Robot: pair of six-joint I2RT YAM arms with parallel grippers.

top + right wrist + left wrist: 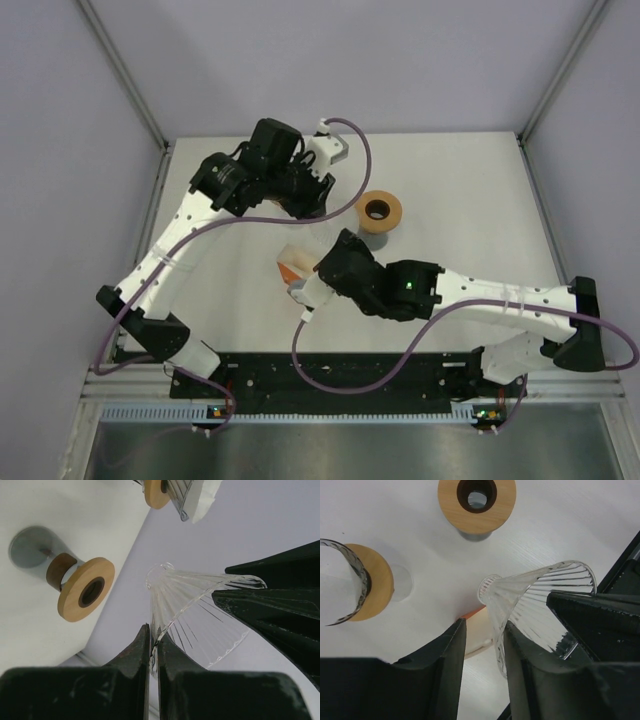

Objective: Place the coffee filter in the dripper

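Your right gripper (152, 635) is clamped on the pleated coffee filter (200, 615). Your left gripper (485, 630) stands apart astride the filter's rim (540, 605). Judged a steadying step; next, seat the paper filter (206, 500) squarely.

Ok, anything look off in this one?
No: the clear pleated coffee filter is held by its thin wall between the shut jaws of the right gripper, while the round wooden ring stand stands empty.
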